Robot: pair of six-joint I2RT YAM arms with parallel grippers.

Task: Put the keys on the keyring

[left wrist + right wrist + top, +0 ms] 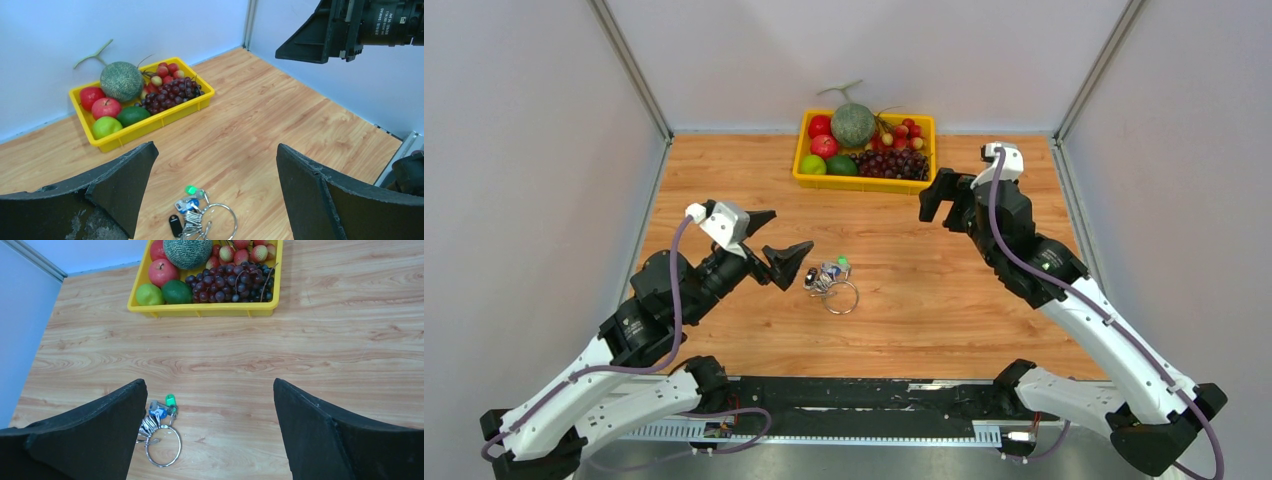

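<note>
The keyring (842,298) lies flat on the wooden table near its middle, with the keys (824,276) bunched at its upper left edge: a green head, a blue head, a black tag and several silvery ones. In the left wrist view the keyring (222,220) and keys (191,212) lie between and ahead of the jaws. In the right wrist view the keyring (163,445) and keys (159,410) lie beside the left finger. My left gripper (776,244) is open and empty, just left of the keys. My right gripper (936,196) is open and empty, raised at the back right.
A yellow tray (864,183) of fruit (melon, apples, limes, grapes) stands at the back centre of the table; it also shows in the left wrist view (145,128) and the right wrist view (200,309). White walls close in the sides and back.
</note>
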